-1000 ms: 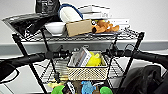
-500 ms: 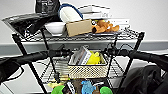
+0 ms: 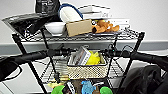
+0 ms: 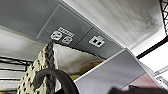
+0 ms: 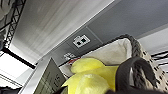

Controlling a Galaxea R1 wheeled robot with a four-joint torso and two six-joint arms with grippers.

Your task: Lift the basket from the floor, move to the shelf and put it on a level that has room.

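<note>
Both arms are by the basket (image 3: 87, 67) at the shelf's (image 3: 75, 37) middle level (image 3: 55, 70), each pincer's grip impossible to tell, and a knock could tip it off the near edge.

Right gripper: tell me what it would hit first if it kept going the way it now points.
Judging by the right wrist view, probably the yellow item in the basket, in front of the grey wall panel with sockets behind the shelf. Depth is unclear.
</note>
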